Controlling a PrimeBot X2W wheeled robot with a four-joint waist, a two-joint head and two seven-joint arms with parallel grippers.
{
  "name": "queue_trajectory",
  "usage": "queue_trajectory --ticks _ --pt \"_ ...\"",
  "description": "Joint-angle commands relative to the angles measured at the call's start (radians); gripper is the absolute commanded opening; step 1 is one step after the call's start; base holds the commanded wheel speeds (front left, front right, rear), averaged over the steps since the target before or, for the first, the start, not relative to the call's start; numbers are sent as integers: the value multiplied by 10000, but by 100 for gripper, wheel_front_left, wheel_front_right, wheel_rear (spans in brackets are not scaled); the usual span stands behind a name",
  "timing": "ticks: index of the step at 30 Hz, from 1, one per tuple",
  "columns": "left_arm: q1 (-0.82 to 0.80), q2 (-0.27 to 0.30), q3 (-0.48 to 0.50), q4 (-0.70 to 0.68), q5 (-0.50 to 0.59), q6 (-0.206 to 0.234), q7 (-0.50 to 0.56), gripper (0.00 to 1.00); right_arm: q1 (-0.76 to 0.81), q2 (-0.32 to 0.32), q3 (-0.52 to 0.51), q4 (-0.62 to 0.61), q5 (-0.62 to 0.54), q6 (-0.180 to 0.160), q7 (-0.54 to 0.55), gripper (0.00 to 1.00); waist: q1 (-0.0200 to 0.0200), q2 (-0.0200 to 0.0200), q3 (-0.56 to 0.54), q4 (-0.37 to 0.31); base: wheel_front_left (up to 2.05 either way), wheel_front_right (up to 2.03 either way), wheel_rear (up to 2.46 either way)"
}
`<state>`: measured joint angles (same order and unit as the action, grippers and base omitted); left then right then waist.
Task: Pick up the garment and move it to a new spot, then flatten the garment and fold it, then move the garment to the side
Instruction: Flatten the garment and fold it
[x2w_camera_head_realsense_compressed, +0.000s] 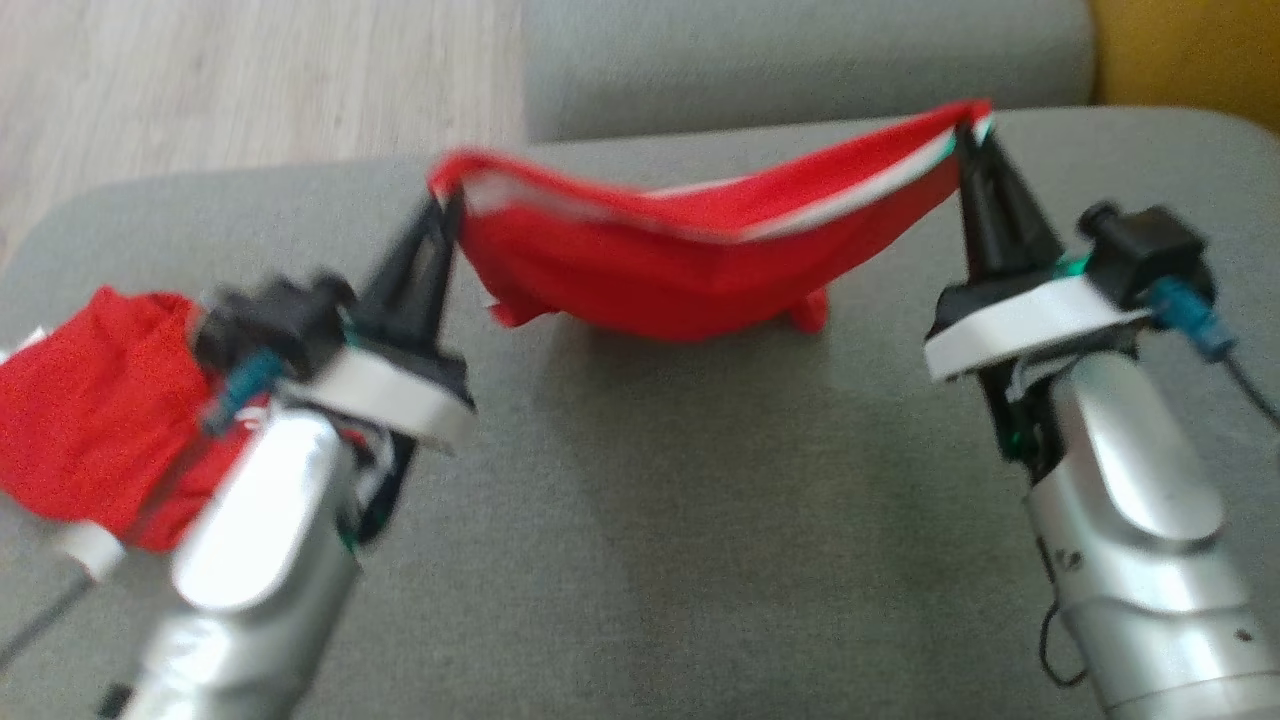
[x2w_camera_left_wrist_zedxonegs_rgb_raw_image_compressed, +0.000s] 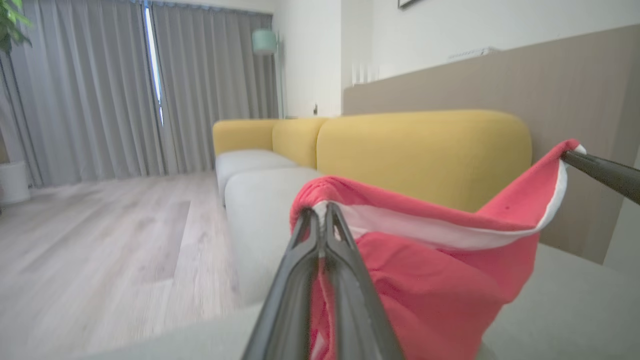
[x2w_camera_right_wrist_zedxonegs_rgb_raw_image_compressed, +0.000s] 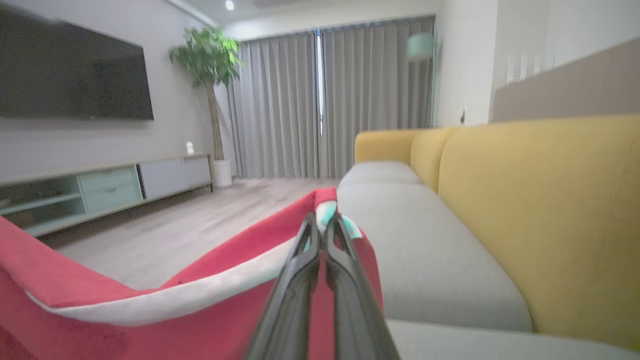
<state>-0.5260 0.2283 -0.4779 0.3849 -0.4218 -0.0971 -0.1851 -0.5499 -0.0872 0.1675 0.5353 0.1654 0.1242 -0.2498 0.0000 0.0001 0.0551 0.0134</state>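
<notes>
Nearby, another red cloth (x2w_camera_head_realsense_compressed: 90, 410) lies beside left tool (x2w_camera_head_realsense_compressed: 450, 205).

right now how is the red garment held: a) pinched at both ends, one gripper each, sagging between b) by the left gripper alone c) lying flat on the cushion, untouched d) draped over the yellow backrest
a: the left gripper and the right gripper are each shut on an end of the red garment, which sags between them.

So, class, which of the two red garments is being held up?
The white-trimmed garment strung between left gripper and right gripper; the other red garment lies crumpled.
</notes>
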Motion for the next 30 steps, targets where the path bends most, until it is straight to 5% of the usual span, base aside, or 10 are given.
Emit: queue_trajectory --ticks 1,9,23,30 --pt "-975 467 620 -749 -52 -7 199 0 -594 -94 263 -837 303 65 -117 0 0 -1 -422 -182 0 0 0" --pt "-1752 1131 1122 -2662 -259 233 1293 0 -783 -257 4 -2720 488 65 637 0 0 -1 -1132 -484 0 0 0" --pt "-617 1767 1834 -7130 -1175 1300 3372 0 492 227 -1529 -7075 -32 65 3311 0 0 -1 -1164 -794 0 0 0" --pt "-1271 1448 2065 -6196 -2150 1307 3963 0 -114 354 -2156 -6706 155 65 4421 0 0 -1 -204 -880 0 0 0"
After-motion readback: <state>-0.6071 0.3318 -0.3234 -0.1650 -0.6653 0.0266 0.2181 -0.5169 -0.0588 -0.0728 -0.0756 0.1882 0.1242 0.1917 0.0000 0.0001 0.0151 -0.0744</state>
